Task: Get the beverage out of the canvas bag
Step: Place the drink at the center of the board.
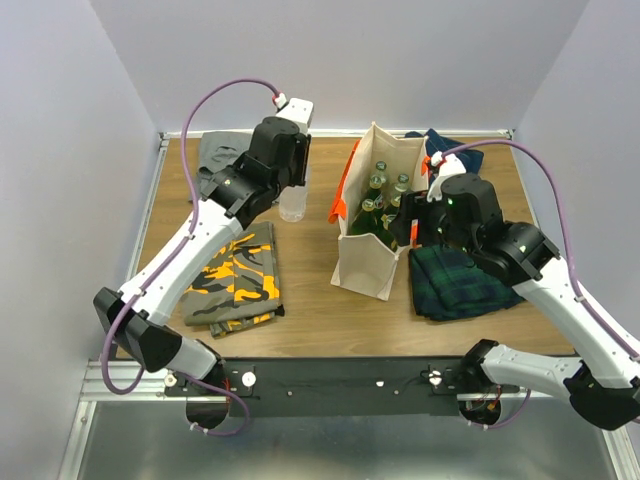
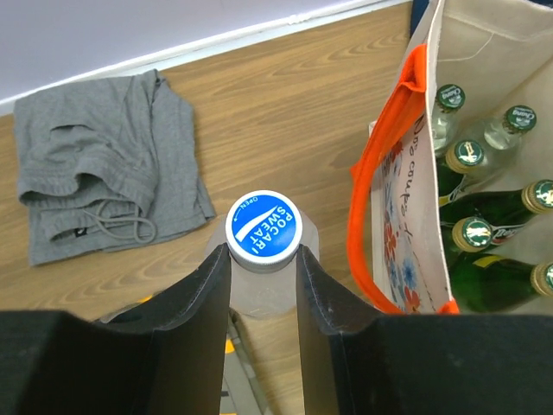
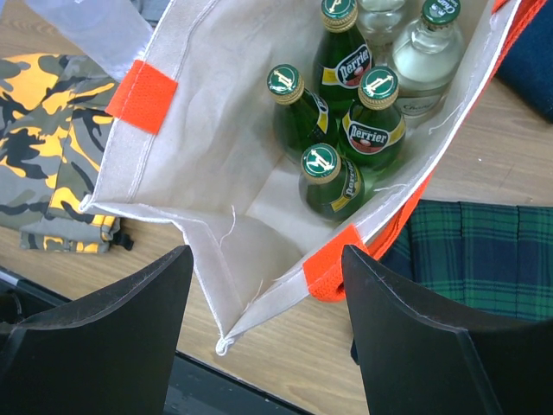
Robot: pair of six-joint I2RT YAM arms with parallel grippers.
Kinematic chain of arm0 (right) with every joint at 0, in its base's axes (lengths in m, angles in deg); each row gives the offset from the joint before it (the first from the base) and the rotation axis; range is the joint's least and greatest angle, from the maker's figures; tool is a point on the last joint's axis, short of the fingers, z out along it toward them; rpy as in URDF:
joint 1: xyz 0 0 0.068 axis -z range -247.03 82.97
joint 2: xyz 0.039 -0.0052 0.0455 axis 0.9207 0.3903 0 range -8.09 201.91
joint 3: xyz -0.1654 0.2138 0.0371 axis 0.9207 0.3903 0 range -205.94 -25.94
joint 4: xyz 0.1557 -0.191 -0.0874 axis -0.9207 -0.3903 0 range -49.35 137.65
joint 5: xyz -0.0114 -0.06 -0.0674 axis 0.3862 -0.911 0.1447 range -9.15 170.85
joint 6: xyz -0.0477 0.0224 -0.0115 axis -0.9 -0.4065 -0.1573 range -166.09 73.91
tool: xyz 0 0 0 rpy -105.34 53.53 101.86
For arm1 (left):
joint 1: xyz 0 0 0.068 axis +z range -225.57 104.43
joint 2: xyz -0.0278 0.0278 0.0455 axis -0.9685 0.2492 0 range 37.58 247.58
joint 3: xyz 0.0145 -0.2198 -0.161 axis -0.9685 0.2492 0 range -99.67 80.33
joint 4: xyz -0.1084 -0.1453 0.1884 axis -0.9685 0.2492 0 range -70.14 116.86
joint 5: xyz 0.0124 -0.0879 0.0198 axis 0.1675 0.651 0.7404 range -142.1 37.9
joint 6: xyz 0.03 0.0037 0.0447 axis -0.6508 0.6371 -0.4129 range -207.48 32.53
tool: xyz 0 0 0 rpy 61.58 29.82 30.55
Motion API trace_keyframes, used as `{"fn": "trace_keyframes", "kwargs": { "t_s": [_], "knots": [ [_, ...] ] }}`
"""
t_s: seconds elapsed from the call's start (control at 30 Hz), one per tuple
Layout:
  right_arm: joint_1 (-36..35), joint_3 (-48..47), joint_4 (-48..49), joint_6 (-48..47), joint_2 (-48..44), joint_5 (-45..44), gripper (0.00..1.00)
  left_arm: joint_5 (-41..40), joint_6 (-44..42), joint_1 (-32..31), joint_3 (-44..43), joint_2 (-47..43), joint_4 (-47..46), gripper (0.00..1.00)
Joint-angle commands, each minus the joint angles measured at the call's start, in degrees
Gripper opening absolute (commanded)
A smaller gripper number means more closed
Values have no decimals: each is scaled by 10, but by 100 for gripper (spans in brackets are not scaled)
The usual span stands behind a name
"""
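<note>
From above, saw the canvas bag (image 1: 365, 262) standing upright near the middle of the table (image 1: 320, 325), mouth open, green bottles (image 1: 378, 200) packed inside. Found the left gripper (image 1: 293, 186) at the bag's 10 o'clock, outside it, closed around a clear bottle (image 1: 293, 207) (could not tell whether its base touched the wood). Noted the right gripper (image 1: 420, 228) over the bag's 3 o'clock rim. Counted cloths around the bag: camouflage cloth (image 1: 238, 278) at 8 o'clock, plaid cloth (image 1: 460, 285) at 4 o'clock, grey shorts (image 1: 215, 155) farther out at 10 o'clock.

Through the left wrist camera, looked straight down on the clear bottle's blue cap (image 2: 262, 226). Saw both fingers (image 2: 212, 294) pressed against the bottle just below the cap, a narrow grip. Placed the bag at 3 o'clock, its orange handle (image 2: 380, 199) near the bottle but apart from it.

Through the right wrist camera, found the fingers (image 3: 415, 320) spread wide, holding nothing, above the bag's open mouth. Picked out green bottles upright toward 1 o'clock on the bag floor, clear ones behind them.
</note>
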Motion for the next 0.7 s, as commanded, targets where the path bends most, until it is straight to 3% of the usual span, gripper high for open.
{"fn": "trace_keyframes", "kwargs": {
  "t_s": [0.0,0.37,0.67],
  "knots": [
    [-2,5,7,2,6,-12,78,16,17,16,30,-42,-151,0],
    [-3,-5,2,1,16,-16,78,46,34,55,100,-3,-275,0],
    [-3,-26,-12,-6,31,-34,79,80,54,93,77,88,-353,0]
  ]
}}
